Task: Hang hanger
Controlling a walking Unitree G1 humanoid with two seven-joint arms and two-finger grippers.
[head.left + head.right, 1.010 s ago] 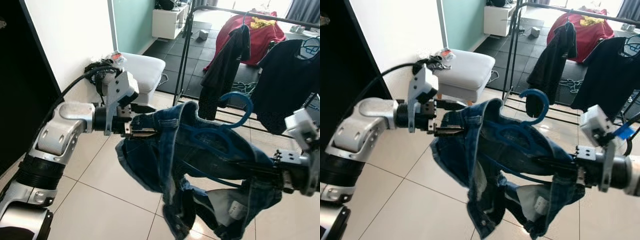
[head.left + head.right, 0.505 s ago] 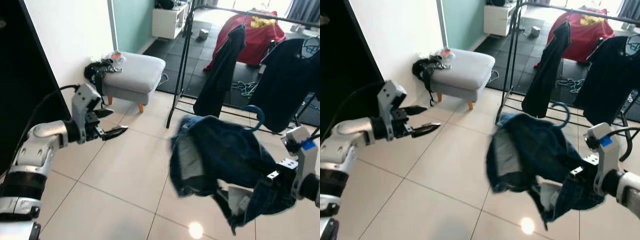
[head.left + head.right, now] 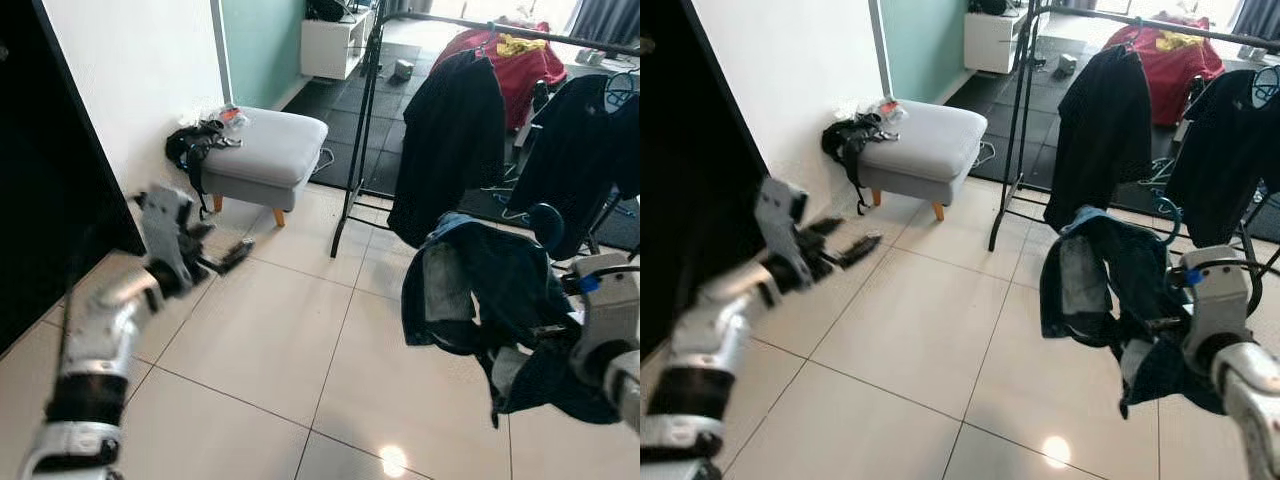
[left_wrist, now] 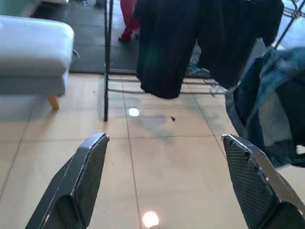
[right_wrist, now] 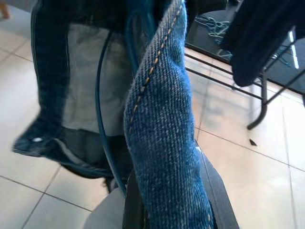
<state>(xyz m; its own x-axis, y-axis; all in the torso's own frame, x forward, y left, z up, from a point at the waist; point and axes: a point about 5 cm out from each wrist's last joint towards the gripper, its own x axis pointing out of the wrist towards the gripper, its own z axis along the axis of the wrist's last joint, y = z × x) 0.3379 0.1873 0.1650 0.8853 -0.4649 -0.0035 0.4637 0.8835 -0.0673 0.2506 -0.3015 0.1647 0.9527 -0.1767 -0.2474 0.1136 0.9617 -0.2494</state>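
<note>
Jaws of right gripper (image 5: pixel 167 191) pinch a fold of denim jeans (image 3: pixel 480 290), which drape over a blue hanger (image 3: pixel 546 222); hanger hook shows above the fabric. Bundle is held in the air, low on the robot's right, just before the clothes rack (image 3: pixel 372 90) with dark garments (image 3: pixel 445 140). Left gripper (image 4: pixel 167 179) has its jaws spread wide, holding nothing, low on the left over tiled floor (image 3: pixel 290 350), blurred in the eye views. Grey footstool (image 3: pixel 265 150) stands by the wall beyond.
</note>
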